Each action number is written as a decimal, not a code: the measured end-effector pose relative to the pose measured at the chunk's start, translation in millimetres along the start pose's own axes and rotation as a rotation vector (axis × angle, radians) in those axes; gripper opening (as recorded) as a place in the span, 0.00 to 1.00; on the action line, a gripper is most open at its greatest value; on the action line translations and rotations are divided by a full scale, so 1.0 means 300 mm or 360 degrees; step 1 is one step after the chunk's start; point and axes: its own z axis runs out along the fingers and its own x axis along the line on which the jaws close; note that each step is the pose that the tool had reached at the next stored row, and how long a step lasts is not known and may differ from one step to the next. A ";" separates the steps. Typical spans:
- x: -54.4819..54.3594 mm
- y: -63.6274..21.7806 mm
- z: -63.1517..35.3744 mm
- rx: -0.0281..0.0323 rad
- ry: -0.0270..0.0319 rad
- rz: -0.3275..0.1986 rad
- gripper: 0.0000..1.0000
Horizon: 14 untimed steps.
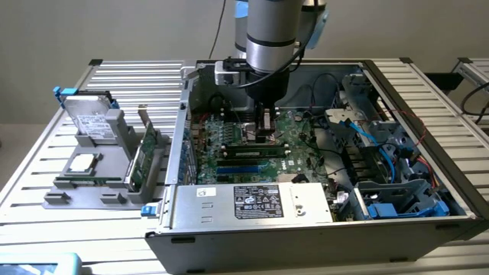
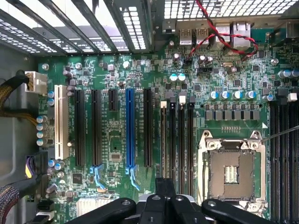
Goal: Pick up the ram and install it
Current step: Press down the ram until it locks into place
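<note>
Tool (image 1: pixel 266 136): lowered inside the open computer case (image 1: pixel 428 226), fingers pressed together, tip just above the motherboard (image 2: pixel 117 140) near its long slots; nothing visibly pinched. Ram (image 1: pixel 258 152): a dark stick lying lengthwise in a slot just in front of the tool, apparently seated, so installation looks largely done. Power supply (image 1: pixel 252 201): at the case's front edge.

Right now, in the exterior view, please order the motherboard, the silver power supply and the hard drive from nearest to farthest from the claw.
1. Motherboard: directly under the claw, inside the case.
2. Power supply: along the case's lower wall.
3. Hard drive: on the rack outside, exterior view's left.
</note>
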 end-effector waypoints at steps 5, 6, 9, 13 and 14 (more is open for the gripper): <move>0.000 0.000 0.000 0.00001 -0.00001 0.0000 0.11; 0.000 0.000 0.000 -0.00001 -0.00001 0.0004 0.11; 0.000 0.000 0.000 -0.00037 -0.00004 0.0068 0.11; 0.000 0.000 0.000 -0.00093 -0.00009 0.0169 0.11; 0.000 0.000 0.000 -0.00107 -0.00010 0.0194 0.11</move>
